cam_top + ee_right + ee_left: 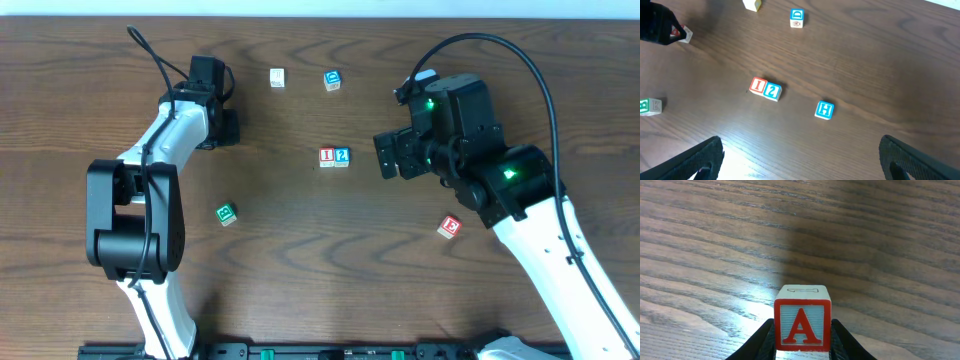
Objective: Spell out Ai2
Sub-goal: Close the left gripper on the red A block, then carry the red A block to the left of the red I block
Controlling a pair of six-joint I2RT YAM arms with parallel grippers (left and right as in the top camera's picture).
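Observation:
My left gripper (802, 339) is closing on the red-and-white A block (802, 322) as it rests on the wood table. In the overhead view that gripper (225, 126) is at the far left and hides the block. The red I block (326, 157) and the blue 2 block (342, 156) touch side by side mid-table, and both show in the right wrist view, the I block (758, 85) left of the 2 block (772, 91). My right gripper (389, 156) is wide open and empty (800, 146), just right of the pair.
A blue H block (824, 110) lies right of the pair, under my right gripper. A blue D block (332, 80) and a pale block (277, 77) sit at the back. A green block (226, 214) is front left and a red block (449, 228) front right.

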